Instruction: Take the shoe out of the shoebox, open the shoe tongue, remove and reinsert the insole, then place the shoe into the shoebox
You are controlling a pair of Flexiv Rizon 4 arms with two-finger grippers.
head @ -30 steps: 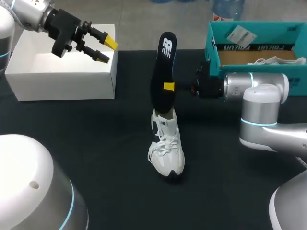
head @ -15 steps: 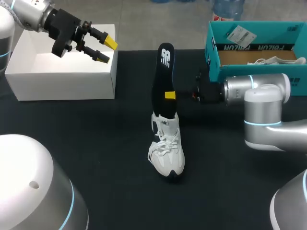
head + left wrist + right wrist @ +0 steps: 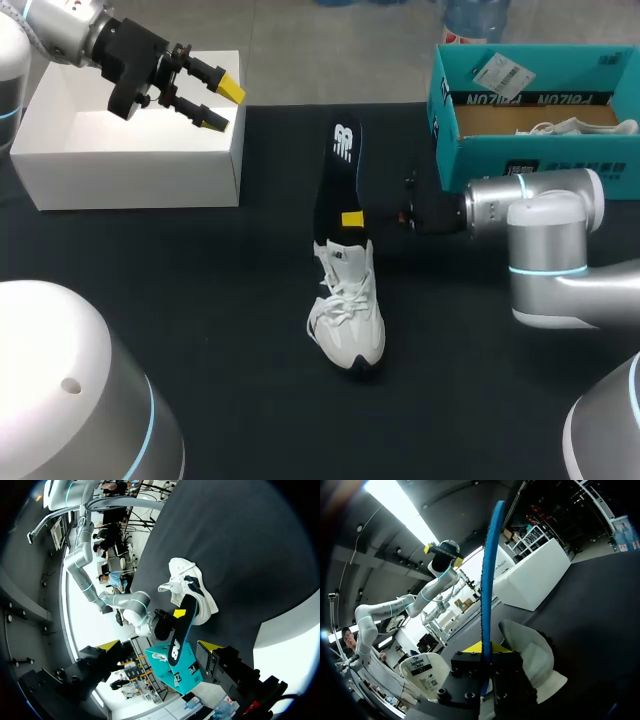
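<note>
A white shoe (image 3: 348,312) stands on the black tabletop, toe toward me. A black insole (image 3: 335,175) rises steeply out of its opening, its lower end inside the shoe. My right gripper (image 3: 352,220) is shut on the insole just above the shoe's collar. In the right wrist view the insole (image 3: 489,575) shows edge-on between the fingers of the right gripper (image 3: 483,651), with the shoe (image 3: 531,656) just ahead. My left gripper (image 3: 215,105) hangs open and empty over the white box, well to the left. From the left wrist, the shoe (image 3: 189,582) and insole (image 3: 181,630) lie far ahead.
A white box (image 3: 130,150) sits at the back left. The teal shoebox (image 3: 445,120) stands at the back right with a second white shoe (image 3: 575,127) inside. My right arm's wrist (image 3: 535,205) lies just in front of the shoebox.
The right gripper has come down and toward me with the insole, pushing its lower end deeper into the shoe. The left arm has not moved.
</note>
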